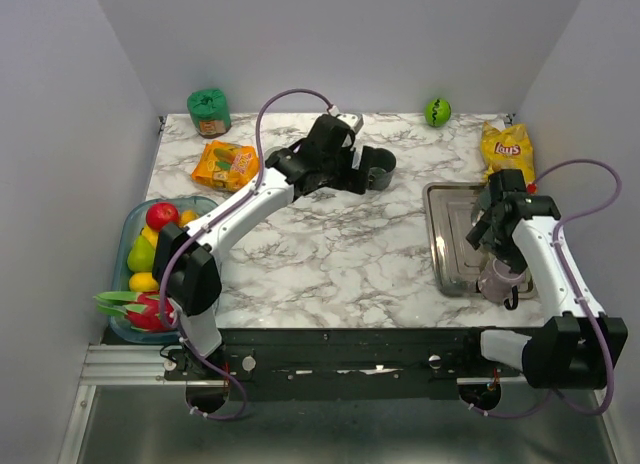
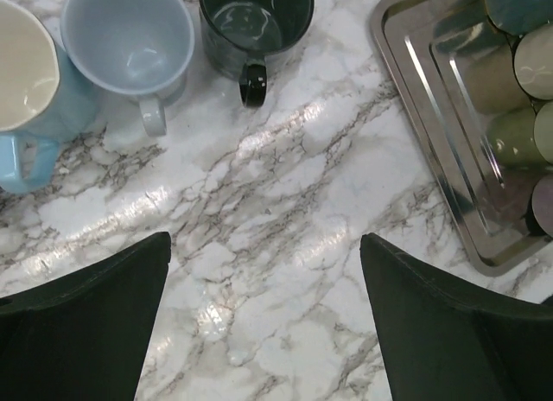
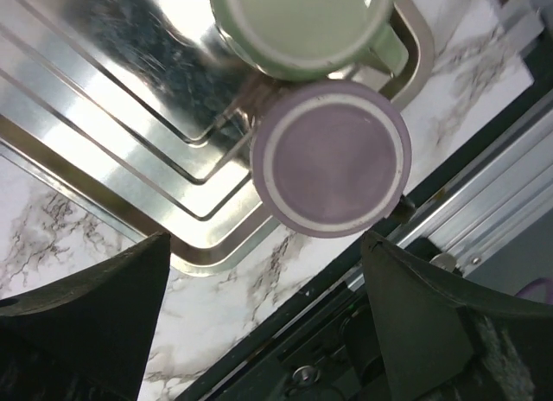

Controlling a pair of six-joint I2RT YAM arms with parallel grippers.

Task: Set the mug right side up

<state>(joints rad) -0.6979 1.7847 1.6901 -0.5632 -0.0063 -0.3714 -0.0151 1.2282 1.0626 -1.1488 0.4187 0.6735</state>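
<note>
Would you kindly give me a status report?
Left gripper open, right gripper open over purple mug, upside down at tray corner. Green mug crowding it.

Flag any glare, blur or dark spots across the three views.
Top external: even light, soft shadows, nothing blown out. Left wrist: bright glare streaks on the marble table, the tray acts as a mirror, and the end effector fingers are dark with detail lost. Right wrist: washed-out glare on the tray's upper part, purple mug crisp, fingers near black.
</note>
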